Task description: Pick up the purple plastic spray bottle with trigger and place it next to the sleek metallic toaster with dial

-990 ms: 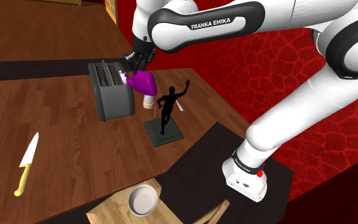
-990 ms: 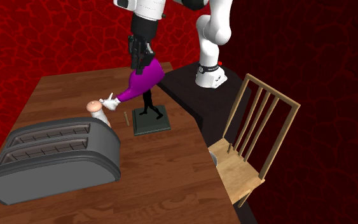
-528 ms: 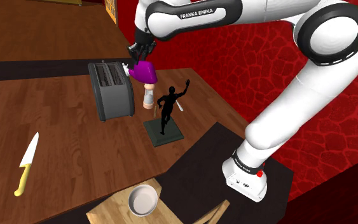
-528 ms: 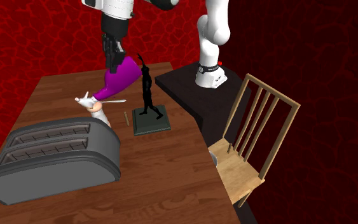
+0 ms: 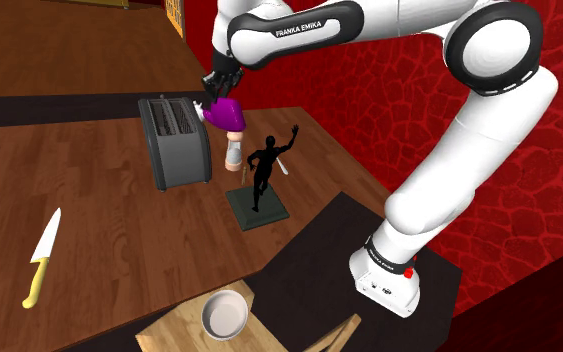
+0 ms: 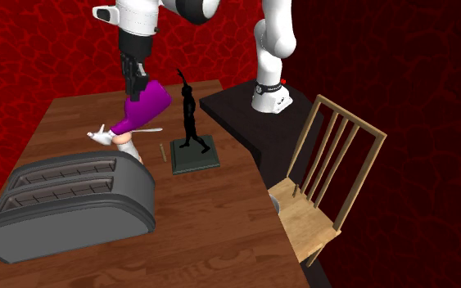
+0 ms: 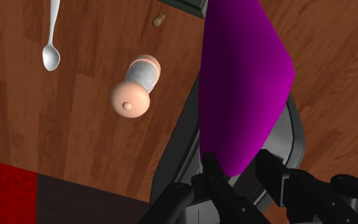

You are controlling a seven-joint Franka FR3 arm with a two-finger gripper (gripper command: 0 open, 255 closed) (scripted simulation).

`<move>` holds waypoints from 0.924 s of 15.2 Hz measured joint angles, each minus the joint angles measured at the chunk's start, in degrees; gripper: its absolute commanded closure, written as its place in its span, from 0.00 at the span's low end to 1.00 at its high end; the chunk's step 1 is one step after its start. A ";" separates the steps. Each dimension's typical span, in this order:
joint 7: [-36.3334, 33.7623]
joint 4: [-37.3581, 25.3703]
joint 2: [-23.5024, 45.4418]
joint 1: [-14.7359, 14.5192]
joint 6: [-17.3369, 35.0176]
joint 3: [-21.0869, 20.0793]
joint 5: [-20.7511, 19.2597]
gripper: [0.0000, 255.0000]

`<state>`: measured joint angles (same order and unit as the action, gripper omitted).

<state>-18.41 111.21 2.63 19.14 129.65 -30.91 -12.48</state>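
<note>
so the gripper (image 7: 238, 167) is clamped on the fat end of the purple spray bottle (image 7: 244, 83), which hangs tilted in the air with its white trigger head pointing down; right below is the end of the grey toaster (image 5: 177, 140), and just beside that a small peach-capped shaker (image 7: 136, 86); a spoon (image 7: 51, 38) lies nearby and a black figurine (image 6: 189, 114) stands close on the wooden table (image 5: 99, 200); my worry: go straight down at this tilt and the nozzle clips the toaster or knocks the shaker; let go while it's slanted and the bottle probably topples
</note>
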 measured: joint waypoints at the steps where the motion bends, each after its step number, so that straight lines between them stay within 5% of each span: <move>1: -0.25 0.35 0.36 -0.01 0.63 0.03 -0.34 1.00; 14: -4.58 6.05 4.23 -0.44 9.29 0.59 -5.30 1.00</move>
<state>-22.99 117.26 6.86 18.70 138.95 -30.32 -17.78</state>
